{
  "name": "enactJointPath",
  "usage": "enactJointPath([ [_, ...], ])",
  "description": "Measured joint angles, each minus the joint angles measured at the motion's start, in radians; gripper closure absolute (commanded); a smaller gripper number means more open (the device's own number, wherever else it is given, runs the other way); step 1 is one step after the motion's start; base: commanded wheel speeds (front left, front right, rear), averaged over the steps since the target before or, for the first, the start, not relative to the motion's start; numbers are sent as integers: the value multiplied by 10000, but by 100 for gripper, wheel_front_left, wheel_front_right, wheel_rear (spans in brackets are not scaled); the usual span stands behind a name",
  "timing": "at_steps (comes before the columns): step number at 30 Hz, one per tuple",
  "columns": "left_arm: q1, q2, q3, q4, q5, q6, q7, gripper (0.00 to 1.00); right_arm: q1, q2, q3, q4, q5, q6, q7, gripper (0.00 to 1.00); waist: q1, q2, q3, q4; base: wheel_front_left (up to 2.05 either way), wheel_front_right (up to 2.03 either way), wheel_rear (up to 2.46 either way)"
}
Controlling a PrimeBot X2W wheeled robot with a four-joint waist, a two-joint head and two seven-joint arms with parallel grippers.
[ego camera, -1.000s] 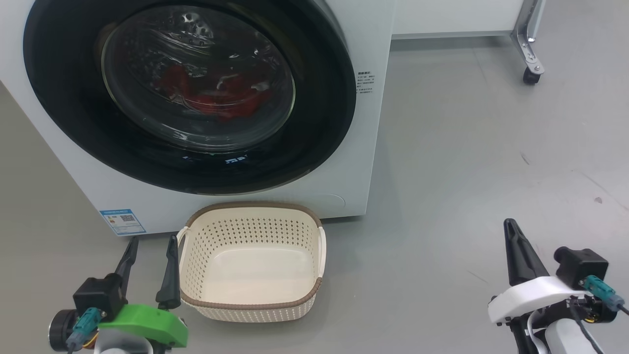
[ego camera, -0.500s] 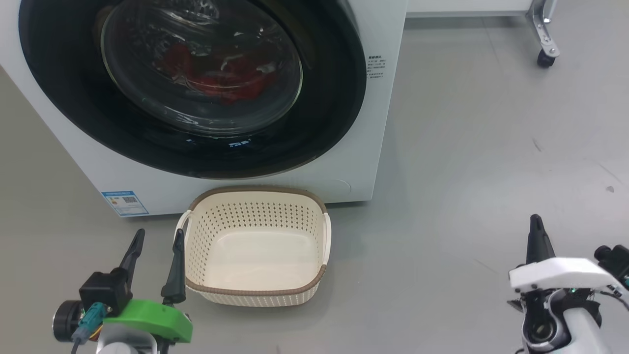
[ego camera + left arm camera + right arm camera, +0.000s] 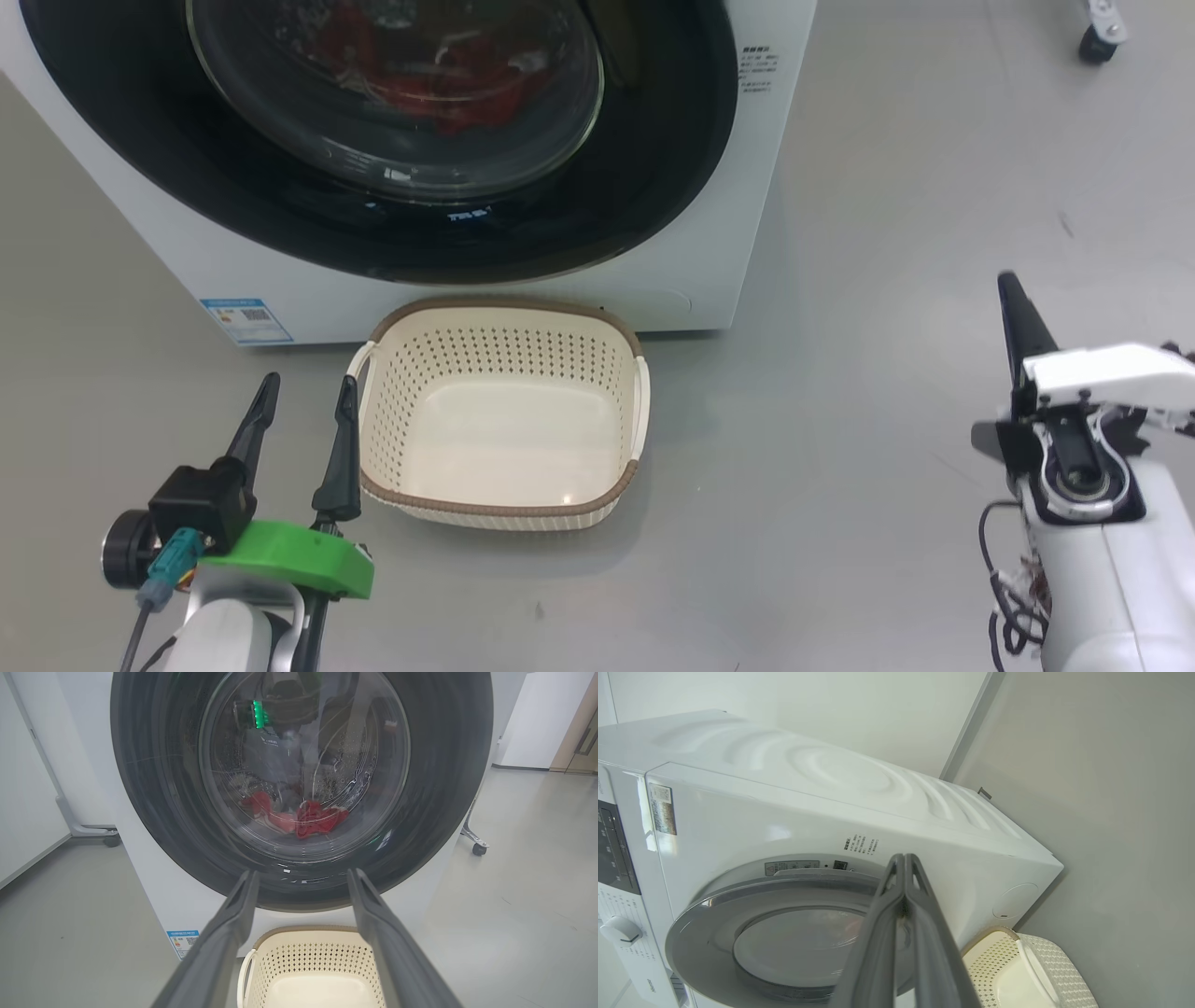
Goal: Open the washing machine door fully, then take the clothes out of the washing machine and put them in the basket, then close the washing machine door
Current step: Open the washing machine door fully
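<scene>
Grey floor (image 3: 887, 233) under washing machine (image 3: 719, 252)

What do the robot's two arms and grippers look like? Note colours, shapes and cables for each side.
The left gripper has two long, dark, tapering fingers on a bright green housing, with a black block and a teal connector beside it. The right gripper has the same dark fingers on a white housing; its forearm is white, with black cables looping alongside.

Black door (image 3: 560, 224); red clothes (image 3: 448, 89); white machine (image 3: 747, 233); cream perforated basket (image 3: 495, 359), brown-rimmed.
</scene>
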Motion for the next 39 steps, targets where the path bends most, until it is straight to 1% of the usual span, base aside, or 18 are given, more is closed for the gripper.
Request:
enactJointPath([
  [10,-547,-61,13,-161,73,-6,0,0,-1830,-65,-174,-209,1427,-4,1524,100,0,0,894,328,0,0,0],
  [13,-754,-82,-10,-197,84,-6,-2,0,-2306,-174,-150,-217,1555,-35,1987,100,1,0,1166,449,0,0,0],
  [16,-944,-100,-58,-259,88,-8,-2,0,-2803,-443,-157,-240,1630,-268,2314,100,1,0,1441,584,0,0,0],
  [18,-1009,-107,-81,-276,96,-15,-2,0,-2981,-520,-171,-259,1693,-301,2426,100,1,0,1531,632,0,0,0],
  [22,-1276,-144,-150,-343,96,-82,-2,0,-3713,-732,-130,-307,1799,-476,2801,100,1,0,1900,834,0,0,0],
  [28,-1590,-190,-301,-347,128,-82,-2,0,-4667,-1041,48,-240,1894,-888,3335,100,1,0,2383,1176,0,0,0],
  [32,-1733,-213,-336,-349,128,-82,-2,0,-5209,-1229,151,-98,1894,-1089,3647,100,1,0,2636,1427,0,0,0],
  [39,-1959,-253,-583,-314,121,-84,-2,0,-6050,-1597,370,171,1896,-1670,4288,100,1,0,3035,1829,0,0,0],
])
